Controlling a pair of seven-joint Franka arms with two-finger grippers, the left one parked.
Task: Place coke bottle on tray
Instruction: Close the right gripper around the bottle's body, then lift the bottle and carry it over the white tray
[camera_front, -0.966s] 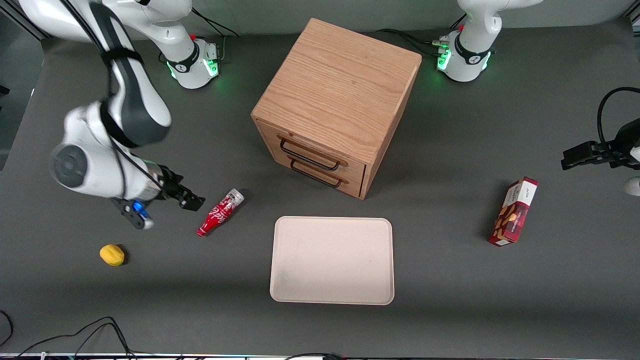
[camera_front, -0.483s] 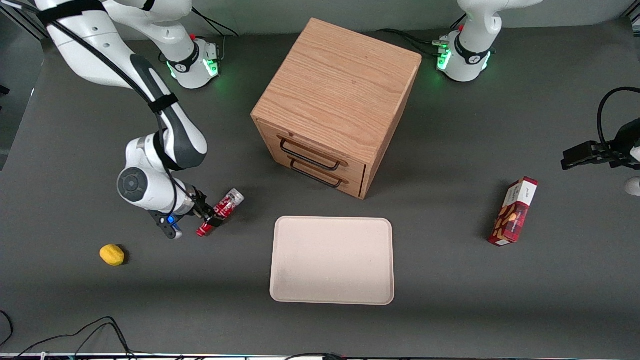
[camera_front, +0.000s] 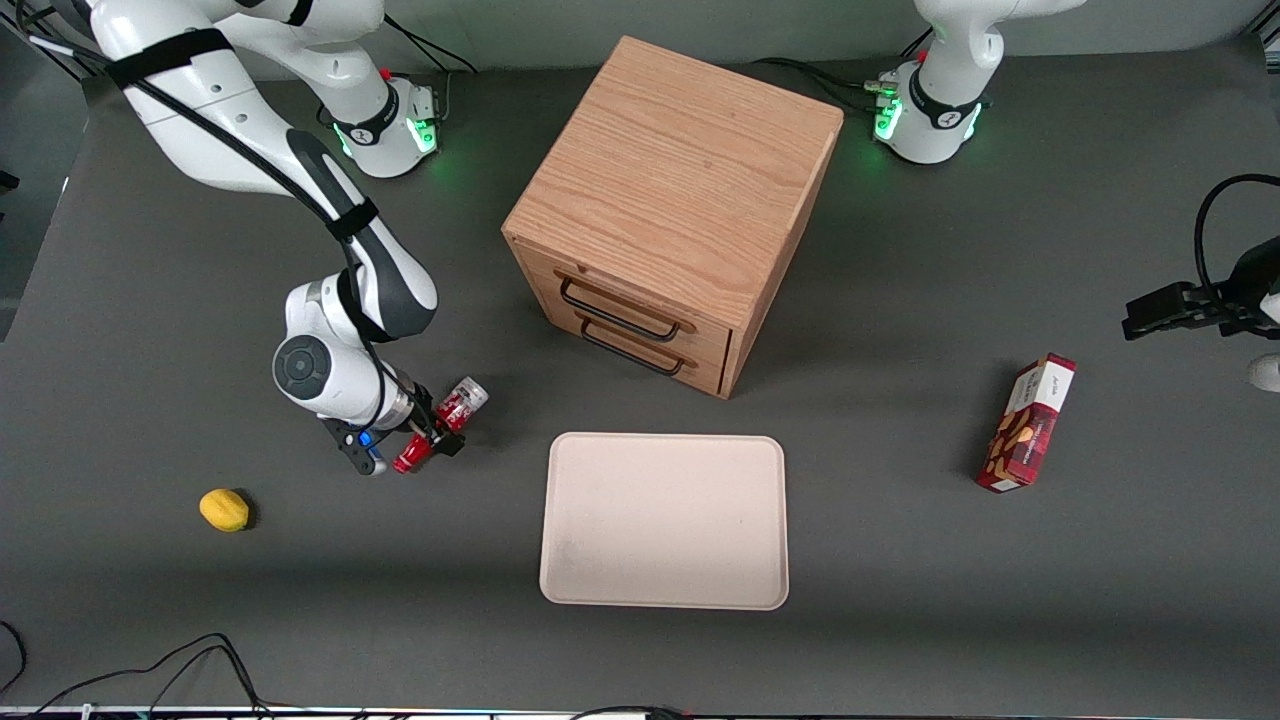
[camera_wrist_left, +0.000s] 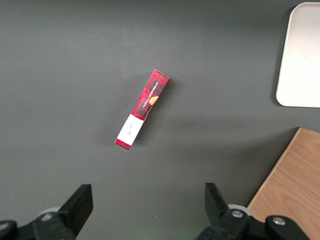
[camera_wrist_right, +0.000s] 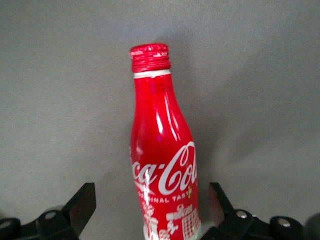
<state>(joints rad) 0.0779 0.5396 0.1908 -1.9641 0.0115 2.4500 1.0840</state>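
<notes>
Oak-grained wood makes up the biggest thing on the dark table: a cabinet with two drawers, both shut behind black wire handles, so nothing inside them shows. It stands farther from the front camera than the gripper and toward the parked arm's end.

Next in size is the tray, pale beige, flat, with rounded corners and a low rim. It holds nothing. It lies near the gripper, toward the parked arm's end and slightly nearer the front camera.

The snack box, red with a plaid pattern, lies flat well apart from the gripper, toward the parked arm's end.

The coke bottle lies on its side on the table, between the spread fingers of the gripper, which is lowered over its middle; the wrist view shows a gap on each side between the fingers and the bottle. The bottle is slim and glossy red, with white script lettering, a red ribbed cap above a thin white ring, and a silver base end pointing toward the cabinet.

A small yellow lemon lies smallest of all, toward the working arm's end and nearer the front camera than the gripper.
</notes>
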